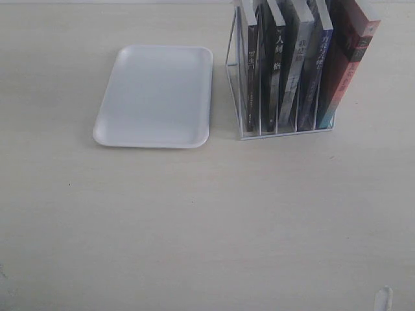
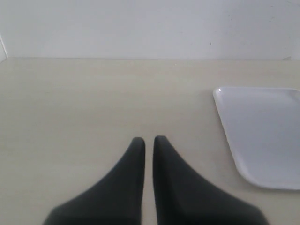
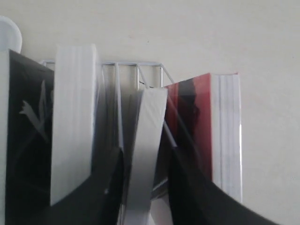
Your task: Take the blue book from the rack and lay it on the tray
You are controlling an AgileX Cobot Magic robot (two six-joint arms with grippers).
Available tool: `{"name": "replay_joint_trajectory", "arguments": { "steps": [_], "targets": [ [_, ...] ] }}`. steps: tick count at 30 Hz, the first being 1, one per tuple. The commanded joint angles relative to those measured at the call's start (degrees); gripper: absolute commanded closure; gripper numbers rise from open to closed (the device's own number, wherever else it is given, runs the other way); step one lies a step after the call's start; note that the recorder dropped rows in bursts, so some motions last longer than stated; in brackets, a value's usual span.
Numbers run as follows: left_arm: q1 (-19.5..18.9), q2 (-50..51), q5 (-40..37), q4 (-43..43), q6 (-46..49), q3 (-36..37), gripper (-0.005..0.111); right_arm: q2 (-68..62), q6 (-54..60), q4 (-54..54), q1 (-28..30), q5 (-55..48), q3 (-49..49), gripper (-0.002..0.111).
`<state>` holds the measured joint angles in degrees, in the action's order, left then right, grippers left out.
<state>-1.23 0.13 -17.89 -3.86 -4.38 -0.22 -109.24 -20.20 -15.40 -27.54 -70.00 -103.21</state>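
The pale table [image 1: 194, 227] carries the white tray [image 1: 155, 97] near the left hand [image 2: 149, 139], whose fingers sit almost together, empty. The right hand [image 3: 144, 157] straddles the top edge of the blue book [image 1: 322, 65], which stands in the rack [image 1: 285, 133] beside a red book [image 1: 350, 58]. I cannot tell whether it grips the book.

Exterior: mounted high, looks steeply down on the table [image 1: 194, 227] from mid-range. Takes in the whole tray [image 1: 155, 97] left of centre, crops the rack [image 1: 235, 97] and its books [image 1: 305, 65] at the upper right edge.

Left wrist: sits low, just above the tabletop, faces along it to a white wall [image 2: 140, 23]. Catches only part of the tray, both rounded left corners included.

Right wrist: points almost straight down, very close over the book tops and the rack's wires, nearest parts blurred.

Overlap: tray in exterior and left wrist; rack and books in exterior and right wrist.
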Motion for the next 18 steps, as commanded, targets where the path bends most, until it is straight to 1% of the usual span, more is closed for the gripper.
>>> {"name": "replay_joint_trajectory", "arguments": {
  "steps": [1,4,13,14,16,18],
  "targets": [
    [0.46,-0.13,0.35,-0.12,0.12,0.22,0.101,-0.51,0.19,0.10,0.25,0.86,-0.21,0.091],
    [0.46,-0.13,0.35,-0.12,0.12,0.22,0.101,-0.74,0.32,0.10,0.25,1.47,-0.21,0.096],
    [0.46,-0.13,0.35,-0.12,0.12,0.22,0.101,-1.47,0.82,0.20,0.34,1.11,-0.21,0.097],
    [0.46,-0.13,0.35,-0.12,0.12,0.22,0.101,-1.47,0.82,0.08,0.34,0.88,-0.21,0.099],
    [0.46,-0.13,0.35,-0.12,0.12,0.22,0.101,-1.36,1.34,0.08,0.34,0.51,-0.21,0.108],
    [0.46,-0.13,0.35,-0.12,0.12,0.22,0.101,-1.09,1.92,0.08,0.34,0.40,-0.21,0.108]
  ]
}}
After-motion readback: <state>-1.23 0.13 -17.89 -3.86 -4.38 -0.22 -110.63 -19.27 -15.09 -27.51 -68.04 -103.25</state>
